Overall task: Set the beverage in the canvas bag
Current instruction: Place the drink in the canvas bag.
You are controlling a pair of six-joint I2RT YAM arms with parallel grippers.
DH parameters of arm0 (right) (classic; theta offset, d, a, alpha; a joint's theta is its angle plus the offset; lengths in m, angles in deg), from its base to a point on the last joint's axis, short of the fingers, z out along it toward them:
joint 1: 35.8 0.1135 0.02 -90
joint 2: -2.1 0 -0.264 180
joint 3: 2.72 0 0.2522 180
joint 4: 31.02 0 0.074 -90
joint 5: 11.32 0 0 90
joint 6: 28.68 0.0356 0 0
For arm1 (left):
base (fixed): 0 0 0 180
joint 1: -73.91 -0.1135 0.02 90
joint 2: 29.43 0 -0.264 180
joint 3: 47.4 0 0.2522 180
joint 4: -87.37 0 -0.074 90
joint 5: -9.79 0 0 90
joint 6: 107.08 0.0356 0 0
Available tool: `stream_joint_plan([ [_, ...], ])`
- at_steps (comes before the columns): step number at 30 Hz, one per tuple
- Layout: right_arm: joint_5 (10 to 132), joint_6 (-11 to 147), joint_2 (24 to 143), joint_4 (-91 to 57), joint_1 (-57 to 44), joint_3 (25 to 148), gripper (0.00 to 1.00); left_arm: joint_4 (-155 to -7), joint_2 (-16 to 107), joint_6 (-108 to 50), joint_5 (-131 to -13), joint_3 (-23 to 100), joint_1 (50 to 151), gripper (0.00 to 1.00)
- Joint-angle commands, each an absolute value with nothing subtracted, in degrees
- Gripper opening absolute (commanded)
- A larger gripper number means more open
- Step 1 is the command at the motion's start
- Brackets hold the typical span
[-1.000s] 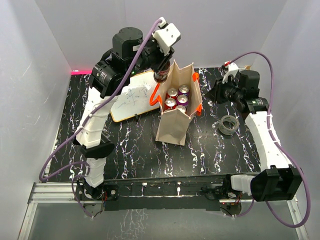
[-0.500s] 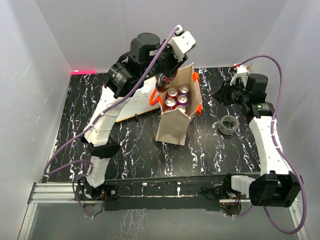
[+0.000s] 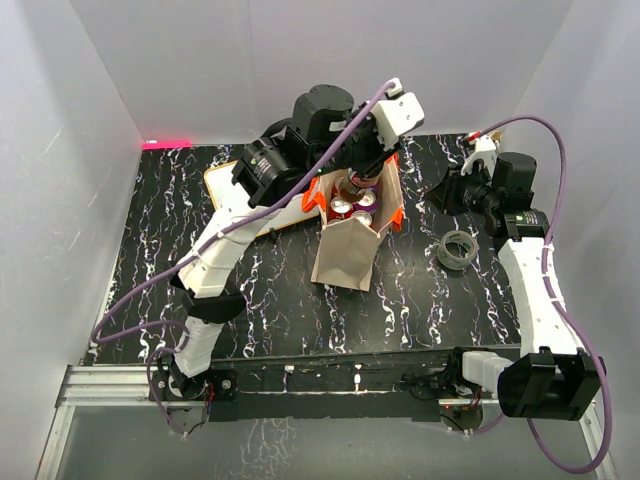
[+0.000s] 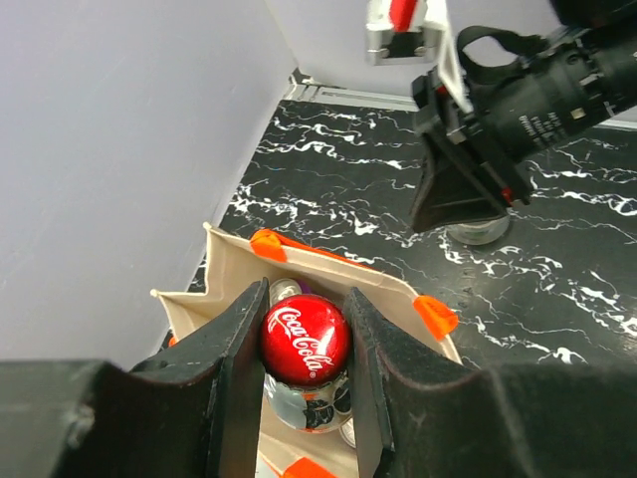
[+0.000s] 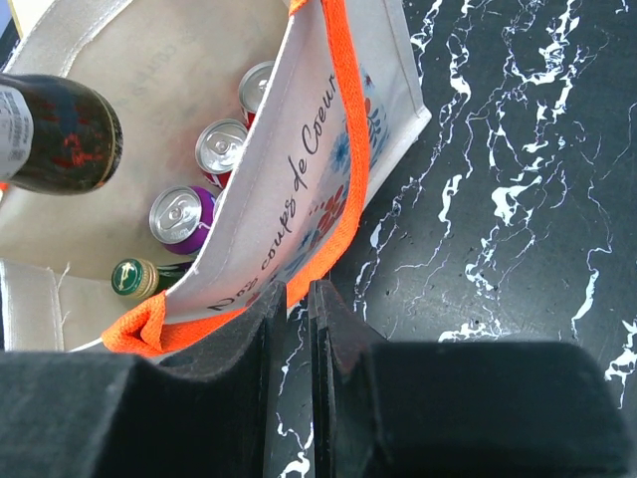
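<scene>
Your left arm has swung right, so the left gripper [image 4: 305, 299] is now over the tall beige canvas bag with orange handles [image 3: 345, 255] standing mid-table. It pinches a dark red-capped cola bottle [image 4: 305, 339] at the bag's mouth, above the drink cans [image 5: 223, 147]. Your right gripper [image 5: 299, 292], fingers nearly pressed together on nothing, hovers to the right of the bag.

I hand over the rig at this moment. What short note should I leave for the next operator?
Left gripper: jaws shut on the bottle, held over the open mouth of the bag.
Right gripper: jaws nearly shut, seemingly empty, beside the bag.
Done: bottle gripped and over the bag; cans lie inside.
Left: lower the bottle in, release it, draw the arm out.
</scene>
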State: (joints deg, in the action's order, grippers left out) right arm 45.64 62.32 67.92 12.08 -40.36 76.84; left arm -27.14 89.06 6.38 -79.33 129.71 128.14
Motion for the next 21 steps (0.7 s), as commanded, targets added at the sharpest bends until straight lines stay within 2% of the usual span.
stream_joint_plan([
  [1,44.7,63.3,66.2,8.8,-40.6,76.2,0.18,-35.7,86.7,9.2,-79.5,131.2,129.3,0.00],
  [21,44.1,64.6,66.0,9.3,-40.7,74.0,0.18,-33.2,78.0,2.2,-80.9,109.4,127.4,0.00],
])
